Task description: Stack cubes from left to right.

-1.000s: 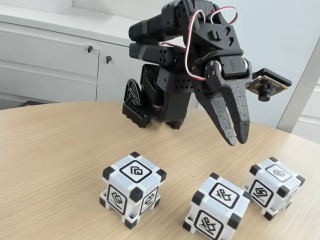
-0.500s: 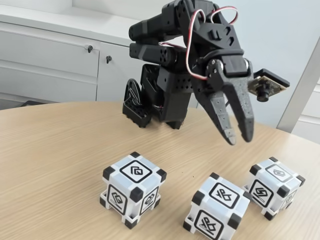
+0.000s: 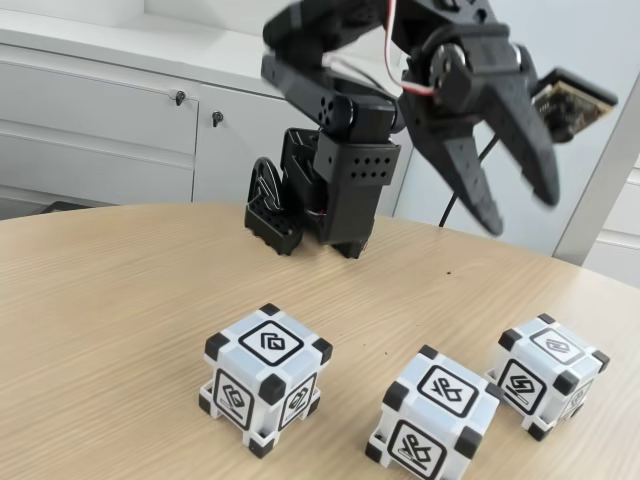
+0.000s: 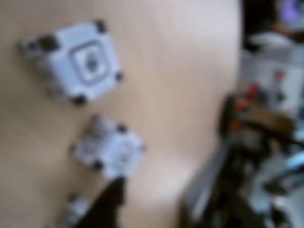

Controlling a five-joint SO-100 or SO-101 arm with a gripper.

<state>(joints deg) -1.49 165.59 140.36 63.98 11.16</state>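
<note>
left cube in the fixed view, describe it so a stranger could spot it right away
On the round wooden table, three white cubes with black corners sit in a row near the front edge, below the raised, open claw. The left cube stands apart from the other two, with a wider gap beside it, and its top glyph is a hexagon-like outline rather than the middle one's crossed squiggle.

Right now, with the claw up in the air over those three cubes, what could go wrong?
The gripper hangs open and motion-blurred, so a fast descent might land off-centre and knock a cube aside. The middle cube and right cube sit close together, so a finger could bump the neighbour. The left cube stands apart; carrying it over risks a crooked, toppling stack.
</note>
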